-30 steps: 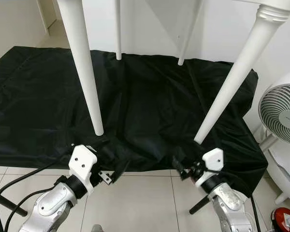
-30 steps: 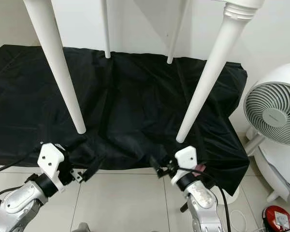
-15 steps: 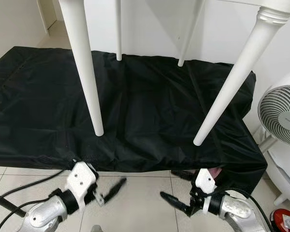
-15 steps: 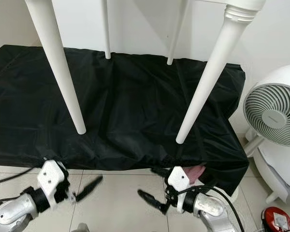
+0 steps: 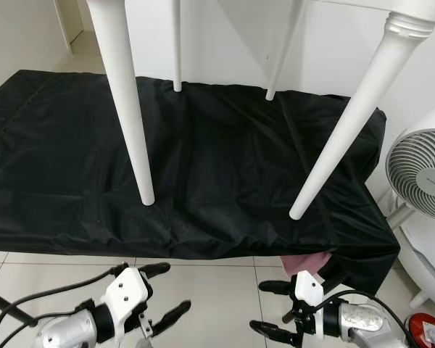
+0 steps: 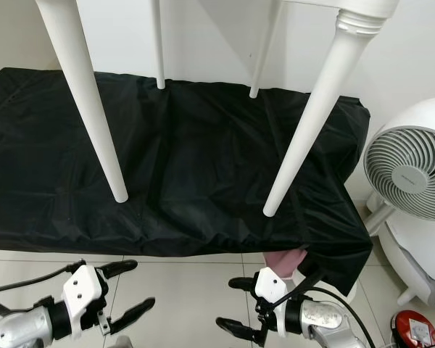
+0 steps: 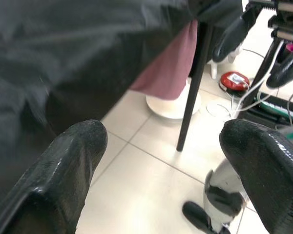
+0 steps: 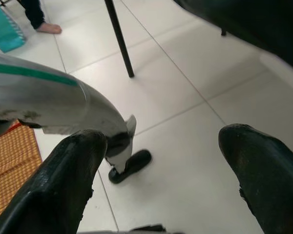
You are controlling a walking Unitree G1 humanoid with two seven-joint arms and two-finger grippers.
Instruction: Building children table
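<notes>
The white children's table stands on a black cloth (image 5: pixel 225 159) spread over a black-legged table. Its front left leg (image 5: pixel 130 109) and front right leg (image 5: pixel 348 116) rest on the cloth, with two thinner back legs (image 5: pixel 177 43) near the wall. The tabletop is cut off at the picture's top. My left gripper (image 5: pixel 170 290) hovers open and empty over the floor tiles, below the cloth's front edge. My right gripper (image 5: pixel 259 307) is also open and empty, high over the tiles, pointing toward the left one. The left wrist view has its fingers (image 7: pixel 63 165) wide apart.
A white fan (image 5: pixel 420 170) stands at the right of the black-legged table, with a red round object (image 5: pixel 429 330) on the floor beside it. Pink fabric (image 5: pixel 308 259) peeks from under the cloth's front right corner. A black pole (image 7: pixel 193 87) and a person's foot (image 8: pixel 49 28) are nearby.
Both grippers have drawn back and down from the cloth's front edge to over the floor tiles. The right one has turned to point left. The table has not moved.
</notes>
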